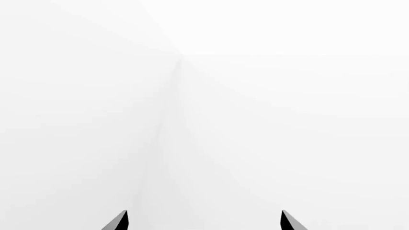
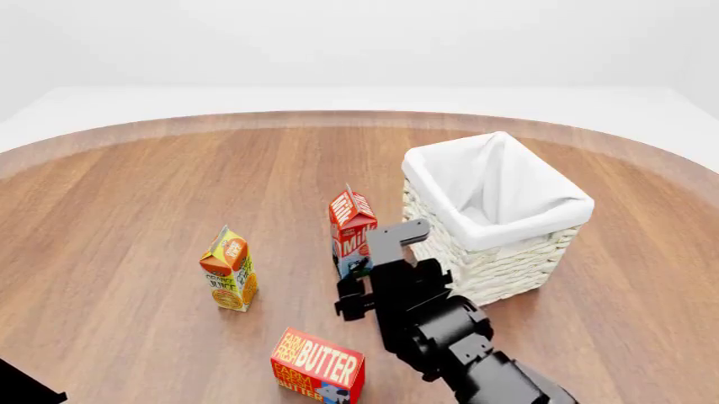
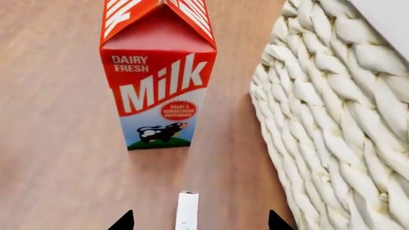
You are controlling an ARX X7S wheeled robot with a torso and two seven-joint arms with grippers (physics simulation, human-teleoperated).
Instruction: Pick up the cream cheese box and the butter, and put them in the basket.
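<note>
Bright, even light; soft shadows; sharp renders.

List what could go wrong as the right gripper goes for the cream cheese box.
1. The cream cheese box is thin and stands on its narrow edge between the open right gripper fingertips; they may tip it over.
2. The milk carton stands upright just beyond it, so overshooting could topple it.
3. The basket wall is close beside, so one finger may catch the wicker.

The right claw [image 3: 199, 221] hangs with fingers spread apart, and the left claw [image 1: 204, 221] likewise gapes.
</note>
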